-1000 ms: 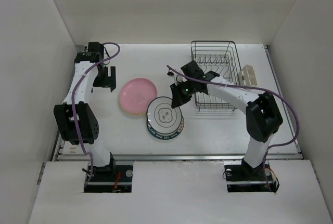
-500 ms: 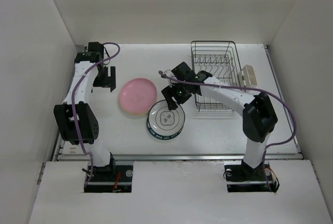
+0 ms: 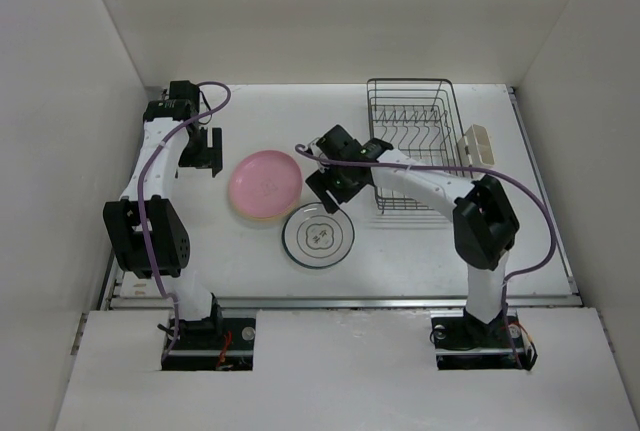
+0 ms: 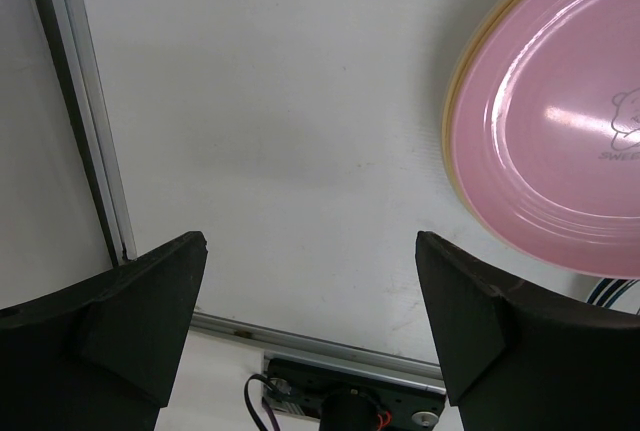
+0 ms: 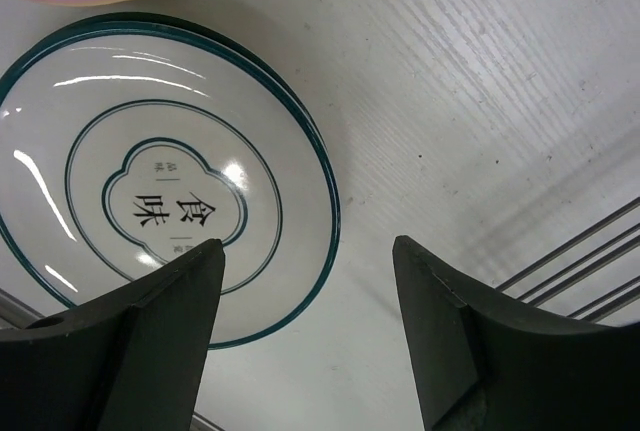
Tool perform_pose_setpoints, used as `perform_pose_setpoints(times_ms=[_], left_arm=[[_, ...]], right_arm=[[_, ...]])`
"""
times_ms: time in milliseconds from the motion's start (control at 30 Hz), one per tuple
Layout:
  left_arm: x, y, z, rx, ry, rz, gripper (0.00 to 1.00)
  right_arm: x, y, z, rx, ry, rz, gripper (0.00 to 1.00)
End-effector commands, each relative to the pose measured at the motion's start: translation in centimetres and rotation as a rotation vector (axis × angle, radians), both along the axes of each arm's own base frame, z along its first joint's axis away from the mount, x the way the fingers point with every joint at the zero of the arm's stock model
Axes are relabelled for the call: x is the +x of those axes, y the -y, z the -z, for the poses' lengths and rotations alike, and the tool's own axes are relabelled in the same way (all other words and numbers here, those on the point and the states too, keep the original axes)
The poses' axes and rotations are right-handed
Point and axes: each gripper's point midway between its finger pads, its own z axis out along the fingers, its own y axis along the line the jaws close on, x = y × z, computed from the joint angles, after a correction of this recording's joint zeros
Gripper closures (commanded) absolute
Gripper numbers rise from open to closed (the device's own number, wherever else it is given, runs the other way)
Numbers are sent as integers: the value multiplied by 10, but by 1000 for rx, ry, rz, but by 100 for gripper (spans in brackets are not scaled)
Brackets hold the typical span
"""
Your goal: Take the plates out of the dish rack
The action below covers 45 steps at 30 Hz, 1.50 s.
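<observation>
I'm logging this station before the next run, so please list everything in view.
pink plate: one, pink, left of centre, atop the yellow plate.
yellow plate: at least one, yellow, only its rim shows under the pink.
white plate: one, perhaps another beneath, dark-green rim, just nearer than the pink.
dish rack: one, dark wire, far right, no plate seen inside.
beige block: one, right of the rack.
left claw: open, beside the pink plate.
right claw: open, over the white plate's edge.

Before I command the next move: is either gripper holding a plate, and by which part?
Nothing is held. The right gripper and the left gripper are both open and empty; the white plate lies flat on the table, untouched.
</observation>
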Motion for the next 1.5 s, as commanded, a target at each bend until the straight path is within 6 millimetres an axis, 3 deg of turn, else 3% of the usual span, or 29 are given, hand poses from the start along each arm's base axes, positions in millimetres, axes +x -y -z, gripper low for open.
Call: perform_pose_setpoints(times_ms=[0,67,133,233,267,300,333,367,400,467,600,767,933,1467], left_arm=[[-2,-5,-11,15,13,-8,16],[-2,-5,-11,15,13,-8,16],[-5,-5,-11,15,11,-8,16],[-4,-9,-19,39,41,-16,16],[-7,-11,-20,48,44,-19,16],[-6,-16,-27,75,75,-46,16],[-2,-20,-29,95,93,-64,16],[-4,-24,-34,116,116,-83,16],[-2,-28,-34,139,126,-106,16],[-7,-41,-44,213,151,-149,16],[-21,-64,-52,327,199,-259,15],[-33,-92,-65,459,255,-392,5],[-38,-97,-73,469,285,-435,4],[-42,-94,-71,429,284,-426,4]], right_arm=[[10,-7,-10,7,45,9,26],[8,-8,-5,10,24,40,26],[15,-11,-17,48,66,72,26],[28,-6,-62,134,192,195,26],[49,12,-85,116,326,320,25],[57,28,-123,177,419,480,18],[66,56,-140,168,506,632,11],[76,109,-165,88,685,860,5],[69,139,-198,132,771,986,1],[64,194,-228,124,928,1200,0],[35,264,-240,9,1032,1356,0],[5,309,-250,-14,1061,1435,0],[-12,312,-258,105,1036,1415,0],[-54,333,-262,219,1000,1457,0]])
